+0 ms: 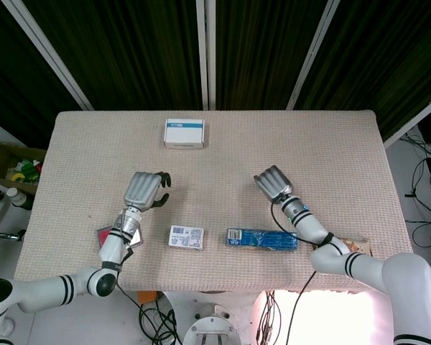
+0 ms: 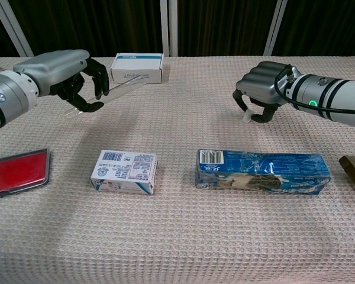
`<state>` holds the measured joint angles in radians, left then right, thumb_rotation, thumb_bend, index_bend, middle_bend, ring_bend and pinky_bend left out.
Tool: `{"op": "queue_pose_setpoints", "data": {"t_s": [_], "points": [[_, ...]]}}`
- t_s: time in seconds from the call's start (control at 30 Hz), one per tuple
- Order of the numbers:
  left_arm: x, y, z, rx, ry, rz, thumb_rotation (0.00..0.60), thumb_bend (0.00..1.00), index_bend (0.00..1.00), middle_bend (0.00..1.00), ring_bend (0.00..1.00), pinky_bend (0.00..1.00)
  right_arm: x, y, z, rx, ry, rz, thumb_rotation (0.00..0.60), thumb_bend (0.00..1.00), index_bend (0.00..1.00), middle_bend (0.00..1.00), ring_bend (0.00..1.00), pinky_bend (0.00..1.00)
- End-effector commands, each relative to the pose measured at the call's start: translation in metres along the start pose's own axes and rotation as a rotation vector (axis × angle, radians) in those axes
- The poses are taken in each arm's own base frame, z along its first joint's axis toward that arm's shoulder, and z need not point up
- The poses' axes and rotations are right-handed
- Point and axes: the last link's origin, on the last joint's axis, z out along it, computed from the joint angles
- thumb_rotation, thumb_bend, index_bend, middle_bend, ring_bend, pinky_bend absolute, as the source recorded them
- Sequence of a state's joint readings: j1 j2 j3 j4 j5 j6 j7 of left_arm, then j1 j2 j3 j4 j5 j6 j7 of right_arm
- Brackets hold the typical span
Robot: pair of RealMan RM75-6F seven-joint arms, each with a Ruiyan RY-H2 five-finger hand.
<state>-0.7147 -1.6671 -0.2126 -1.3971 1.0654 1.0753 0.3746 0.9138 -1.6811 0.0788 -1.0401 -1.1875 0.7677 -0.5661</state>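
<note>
Your left hand (image 2: 68, 74) hung above the cloth on the left side, fingers curled in around a thin clear strip (image 2: 125, 87). The strip stuck out to the right of the fingers toward the far white box (image 2: 137, 67), and it was too faint in the head view to make out. The same hand (image 1: 145, 190) sat just far of the red card (image 1: 108, 237) in that view.

Your right hand (image 2: 261, 89) was down at the cloth right of centre, just far of the blue packet (image 2: 262, 170) and apart from it. Its fingers were curled under, pinching a small white piece (image 2: 246, 116) at the tips. In the head view that hand (image 1: 274, 184) showed only its back, so the piece was hidden there.

The blue packet lay lengthwise near the front edge, barcode end to the left. The small carton (image 2: 125, 171) lay left of it, well apart, barcode up. The red card lay at the near left, partly cut off in the chest view. A brown wrapper (image 2: 354, 170) sat at the near right edge, just right of the packet. The white box stood at the far side of the table (image 1: 330, 144), near the middle.
</note>
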Motion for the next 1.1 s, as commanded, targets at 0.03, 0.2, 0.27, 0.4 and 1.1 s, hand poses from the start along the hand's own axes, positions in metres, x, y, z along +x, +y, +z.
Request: {"op": "queue_pose_setpoints", "data": {"t_s": [0.03,0.2,0.27,0.4,1.1], "points": [[0.000,0.000,0.000,-0.001,0.001,0.000,0.600,0.48,0.65,0.65,0.81,1.00,0.000,-0.001,-0.001,0.001,0.007,0.011,0.600,0.31,0.42,0.88,1.00,1.00],[0.000,0.002,-0.001,-0.005,0.002,0.001,0.600,0.48,0.66,0.65,0.81,1.00,0.000,-0.003,-0.003,0.002,0.008,0.028,0.600,0.29,0.38,0.88,1.00,1.00],[0.000,0.002,-0.001,-0.004,0.002,0.001,0.600,0.48,0.66,0.65,0.81,1.00,0.000,-0.003,-0.004,0.004,0.009,0.034,0.600,0.29,0.37,0.88,1.00,1.00],[0.001,0.002,0.000,-0.006,0.004,0.004,0.600,0.48,0.66,0.65,0.81,1.00,0.003,-0.002,-0.008,-0.001,0.023,0.063,0.600,0.29,0.35,0.88,1.00,1.00],[0.001,-0.001,-0.002,0.014,-0.001,0.015,0.600,0.48,0.65,0.65,0.81,1.00,-0.017,0.040,-0.014,-0.101,-0.081,0.490,0.600,0.51,0.38,0.88,1.00,1.00]]}}
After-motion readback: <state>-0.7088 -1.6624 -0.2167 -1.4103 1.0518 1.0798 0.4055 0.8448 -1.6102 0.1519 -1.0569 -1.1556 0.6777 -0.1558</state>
